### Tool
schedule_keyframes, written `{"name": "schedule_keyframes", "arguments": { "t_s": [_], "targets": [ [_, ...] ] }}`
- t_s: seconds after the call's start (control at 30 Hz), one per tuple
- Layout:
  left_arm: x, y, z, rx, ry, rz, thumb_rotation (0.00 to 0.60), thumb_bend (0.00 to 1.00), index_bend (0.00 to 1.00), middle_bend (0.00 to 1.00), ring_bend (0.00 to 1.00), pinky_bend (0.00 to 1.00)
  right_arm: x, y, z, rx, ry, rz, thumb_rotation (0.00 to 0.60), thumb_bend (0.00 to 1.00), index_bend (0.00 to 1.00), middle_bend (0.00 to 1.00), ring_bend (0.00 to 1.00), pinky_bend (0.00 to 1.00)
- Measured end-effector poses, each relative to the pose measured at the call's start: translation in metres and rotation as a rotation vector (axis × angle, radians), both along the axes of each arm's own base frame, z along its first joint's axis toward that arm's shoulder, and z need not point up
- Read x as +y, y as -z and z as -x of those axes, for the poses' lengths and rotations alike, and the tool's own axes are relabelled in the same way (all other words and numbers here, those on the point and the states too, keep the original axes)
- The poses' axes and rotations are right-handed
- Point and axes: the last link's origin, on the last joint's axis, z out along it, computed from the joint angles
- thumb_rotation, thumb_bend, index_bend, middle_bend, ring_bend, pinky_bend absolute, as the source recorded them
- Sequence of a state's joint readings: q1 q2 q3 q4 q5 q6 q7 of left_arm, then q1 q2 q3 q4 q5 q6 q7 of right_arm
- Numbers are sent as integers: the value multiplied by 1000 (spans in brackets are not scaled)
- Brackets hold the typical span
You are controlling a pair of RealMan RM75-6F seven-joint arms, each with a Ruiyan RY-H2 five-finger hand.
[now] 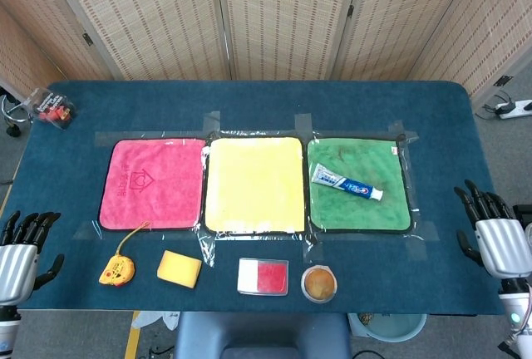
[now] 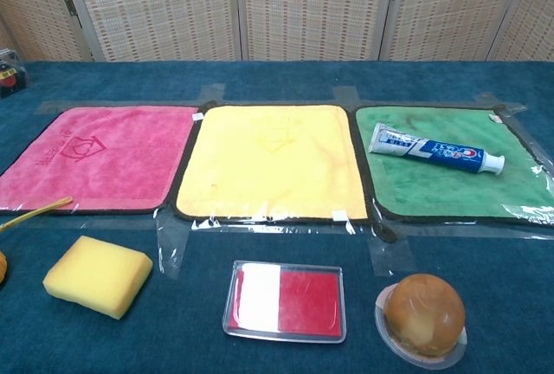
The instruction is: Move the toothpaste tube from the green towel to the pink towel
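A white and blue toothpaste tube [image 1: 347,183] [image 2: 435,151] lies flat on the green towel [image 1: 359,201] [image 2: 450,183], cap pointing right. The pink towel [image 1: 152,183] [image 2: 95,157] is taped down at the left and bears nothing. My right hand [image 1: 492,232] hovers at the table's right edge, fingers spread, holding nothing, well right of the green towel. My left hand [image 1: 20,253] sits off the front left corner, fingers apart and empty. Neither hand shows in the chest view.
A yellow towel [image 1: 253,183] lies between the pink and green ones. Along the front edge lie an orange toy with a cord [image 1: 116,268], a yellow sponge [image 1: 179,268], a red and white box [image 1: 263,277] and a round brown bun [image 1: 319,283]. A small packet [image 1: 51,108] sits far left.
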State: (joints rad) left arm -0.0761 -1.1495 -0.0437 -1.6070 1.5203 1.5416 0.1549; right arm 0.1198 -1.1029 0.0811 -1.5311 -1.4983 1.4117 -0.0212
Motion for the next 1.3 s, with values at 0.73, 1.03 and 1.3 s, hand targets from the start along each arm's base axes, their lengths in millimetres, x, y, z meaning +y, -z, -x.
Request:
{"name": "schedule_keyframes", "arguments": {
  "t_s": [0.73,1.03,1.3],
  "targets": [
    [-6,-4,-6,2,11,-9,600,377,179,198,150,14,-105,33,16,137,-6,-110,600,187,5,3,44,107],
    [-9,-7,-8,7,9,-20,600,378,179,198,151,15,-147,70,9,167,-25,-177,600,97,0,0,0,0],
    [-11,-7,-7,7,1,-21,600,377,179,198,151,14,-175,95,8,193,-29,-208,600,96,0,0,0,0]
  ]
}}
